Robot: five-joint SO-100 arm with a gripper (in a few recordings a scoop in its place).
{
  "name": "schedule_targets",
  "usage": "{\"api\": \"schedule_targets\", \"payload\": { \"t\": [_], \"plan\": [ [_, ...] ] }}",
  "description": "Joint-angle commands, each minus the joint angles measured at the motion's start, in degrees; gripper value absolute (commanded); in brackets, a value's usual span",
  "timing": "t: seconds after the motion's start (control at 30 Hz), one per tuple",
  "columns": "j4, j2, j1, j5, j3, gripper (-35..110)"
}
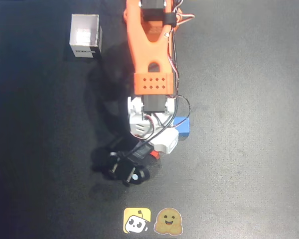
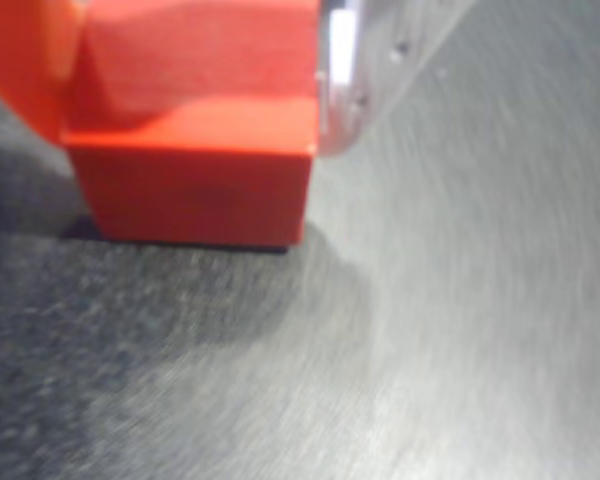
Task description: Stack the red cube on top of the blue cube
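Note:
In the wrist view the red cube (image 2: 195, 150) looms large at the upper left, its underside right at the dark mat. An orange finger (image 2: 20, 60) presses its left face and a pale finger (image 2: 345, 70) its right face, so my gripper (image 2: 190, 90) is shut on it. From overhead, my gripper (image 1: 148, 155) is at the centre of the mat and only a sliver of the red cube (image 1: 155, 155) peeks out beneath it. The blue cube (image 1: 184, 127) sits on the mat just up and right of that, partly covered by the arm's white wrist.
A white open box (image 1: 85, 36) stands at the upper left of the black mat (image 1: 249, 164). Two stickers (image 1: 137, 220) (image 1: 169, 221) lie at the bottom edge. The orange arm (image 1: 150, 55) comes down from the top centre.

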Motion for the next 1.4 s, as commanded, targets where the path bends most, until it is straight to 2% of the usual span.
{"api": "schedule_targets", "payload": {
  "t": [0.0,0.23,0.37,0.87,1.37],
  "plan": [
    [5.3,2.5,1.4,-9.3,-6.6,0],
    [9.8,5.5,1.2,-23.6,-9.8,0],
    [10.5,7.1,-0.1,-27.2,-9.8,0],
    [12.0,8.8,-11.1,-24.1,-8.8,0],
    [10.1,10.2,-13.8,-22.9,-9.5,0]
  ]
}}
